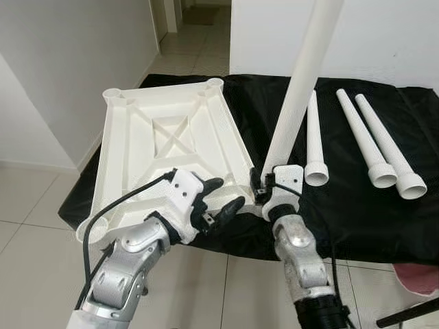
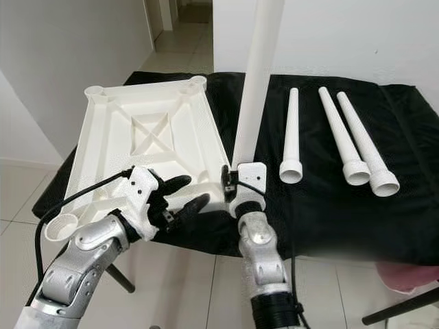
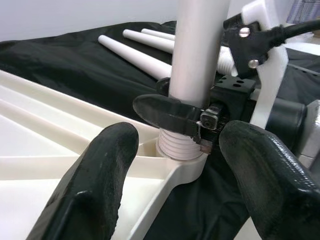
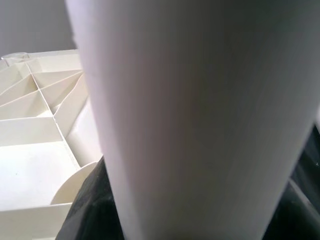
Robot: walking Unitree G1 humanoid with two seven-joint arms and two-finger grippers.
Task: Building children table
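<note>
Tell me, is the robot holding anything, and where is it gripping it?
The right gripper clamps the upright leg near its bottom, just above the threads at the tabletop corner socket. The left gripper holds nothing.

Soft, even daylight is filling the room, casting faint shadows. The black cloth (image 1: 357,205) is soaking up light, the white leg (image 4: 200,125) is blurring close up, and nothing is glaring.

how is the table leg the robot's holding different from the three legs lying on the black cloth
The held leg stands upright; the three loose legs lie flat on the black cloth. The held leg's threaded end sits in a corner socket of the upturned tabletop, gripped by the right hand; the loose legs are untouched and unattached. All are white, tapered plastic.
</note>
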